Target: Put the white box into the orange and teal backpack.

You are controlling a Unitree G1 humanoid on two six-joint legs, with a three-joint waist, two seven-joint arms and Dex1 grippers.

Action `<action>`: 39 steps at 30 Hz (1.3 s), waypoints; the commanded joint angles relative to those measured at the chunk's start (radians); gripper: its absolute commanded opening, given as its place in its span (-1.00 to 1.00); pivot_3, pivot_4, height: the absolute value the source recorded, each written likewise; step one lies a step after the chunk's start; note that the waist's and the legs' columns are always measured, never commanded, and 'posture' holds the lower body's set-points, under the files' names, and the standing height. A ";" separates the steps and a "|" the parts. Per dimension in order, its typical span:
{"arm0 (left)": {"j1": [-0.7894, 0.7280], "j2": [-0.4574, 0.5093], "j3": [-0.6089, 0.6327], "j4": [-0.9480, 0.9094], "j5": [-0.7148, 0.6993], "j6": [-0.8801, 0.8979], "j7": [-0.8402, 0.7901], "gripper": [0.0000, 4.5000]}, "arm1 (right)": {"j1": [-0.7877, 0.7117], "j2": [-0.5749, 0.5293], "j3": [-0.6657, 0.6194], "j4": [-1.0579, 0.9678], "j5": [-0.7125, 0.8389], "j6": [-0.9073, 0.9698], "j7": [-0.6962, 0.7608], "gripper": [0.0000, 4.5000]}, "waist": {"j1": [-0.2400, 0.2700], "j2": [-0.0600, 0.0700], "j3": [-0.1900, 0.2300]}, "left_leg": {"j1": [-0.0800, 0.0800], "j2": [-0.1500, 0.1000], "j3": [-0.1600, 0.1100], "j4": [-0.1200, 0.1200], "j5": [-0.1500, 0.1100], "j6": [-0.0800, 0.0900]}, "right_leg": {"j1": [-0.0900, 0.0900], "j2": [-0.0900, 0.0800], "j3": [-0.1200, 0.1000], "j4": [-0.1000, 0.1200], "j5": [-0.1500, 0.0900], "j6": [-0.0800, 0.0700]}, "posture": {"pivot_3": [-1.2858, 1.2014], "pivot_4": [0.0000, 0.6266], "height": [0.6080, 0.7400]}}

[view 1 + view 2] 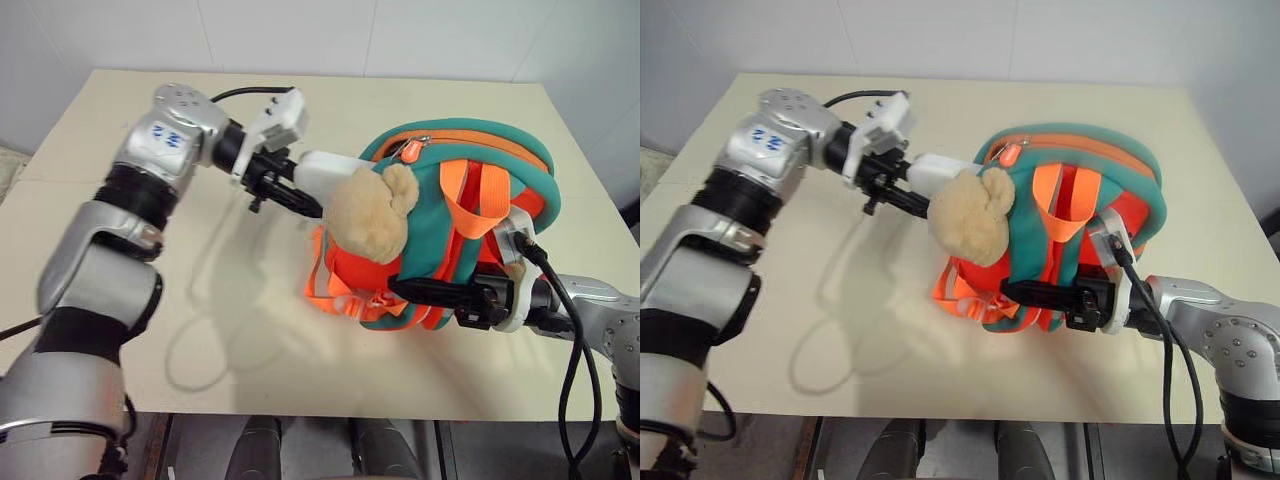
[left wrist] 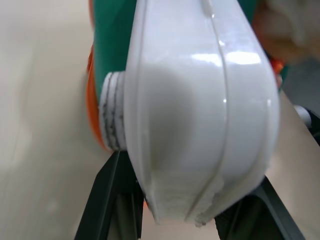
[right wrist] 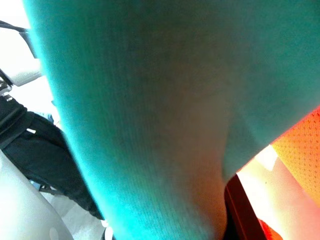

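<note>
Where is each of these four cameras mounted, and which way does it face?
Left and right eye views: head cameras looking down over both arms at the beige table, sharing the orange and teal backpack.
Left wrist view: on the left wrist, looking along the left gripper, shut on the smooth white box.
Right wrist view: on the right wrist, against the backpack's teal fabric; right gripper grips it.

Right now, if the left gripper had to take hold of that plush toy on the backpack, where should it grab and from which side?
Probably the plush toy's rounded lower body, from the robot's left: that side bulges free of the orange and teal backpack. Its upper part lies against the teal panel.
</note>
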 commanded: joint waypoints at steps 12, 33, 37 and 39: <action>0.063 -0.132 0.107 -0.208 0.166 0.158 -0.015 -0.41 | -0.003 0.026 -0.006 -0.046 0.011 -0.031 -0.040 -0.95 | 0.000 0.000 0.000 | 0.000 0.000 0.000 0.001 0.000 0.000 | 0.000 0.000 0.000 0.001 0.000 0.000 | 0.03 -0.52 1.00; 0.142 0.097 0.342 -0.295 0.120 0.171 -0.109 0.99 | -0.029 0.051 0.003 -0.025 -0.014 -0.028 -0.033 -0.95 | -0.006 0.000 0.000 | 0.000 0.000 0.000 0.005 0.000 0.000 | 0.001 0.000 0.000 0.004 0.000 0.000 | 0.03 -0.52 1.00; 0.186 0.145 0.387 -0.313 0.096 0.157 -0.106 0.99 | -0.023 0.054 0.002 -0.026 -0.018 -0.030 -0.034 -0.95 | -0.008 0.000 0.000 | 0.001 0.001 -0.001 0.005 0.000 0.000 | 0.001 0.000 0.000 0.005 0.000 0.000 | 0.03 -0.52 1.00; 0.209 0.154 0.397 -0.322 0.095 0.149 -0.090 0.91 | -0.024 0.058 0.004 -0.024 -0.020 -0.031 -0.035 -0.95 | -0.004 0.000 0.000 | 0.001 0.000 -0.001 0.005 0.000 0.000 | 0.001 0.000 0.000 0.005 0.000 0.000 | 0.03 -0.52 1.00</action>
